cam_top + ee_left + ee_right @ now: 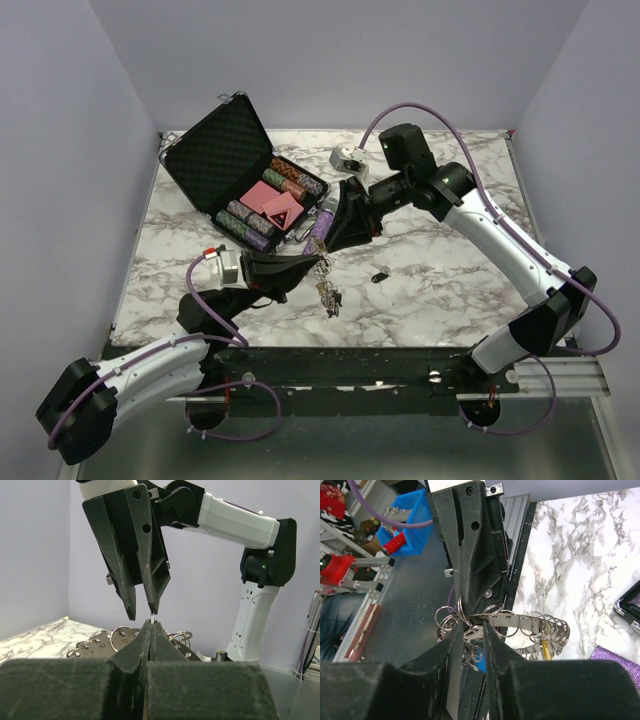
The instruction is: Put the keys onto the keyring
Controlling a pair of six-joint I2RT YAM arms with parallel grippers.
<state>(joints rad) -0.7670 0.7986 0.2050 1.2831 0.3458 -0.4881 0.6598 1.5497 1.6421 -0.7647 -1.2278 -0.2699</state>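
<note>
The keyring [322,268], a silver band strung with small split rings, hangs between both grippers above the table's middle, with keys [331,297] dangling below it. My left gripper [151,623] is shut on a thin wire ring of it; the numbered band [100,642] shows behind. My right gripper [474,636] is slightly open, its fingertips at a thin wire ring, meeting the left gripper [470,575] tip to tip. The band [535,622] curves right with a yellow-capped key [546,650] and a blue-capped key [480,662]. A loose black-headed key [380,275] lies on the marble.
An open black case [215,150] with poker chips stands at the back left. A purple glittery tube [322,222] lies next to it, under the right gripper. The table's front edge [350,350] runs just before the arm bases.
</note>
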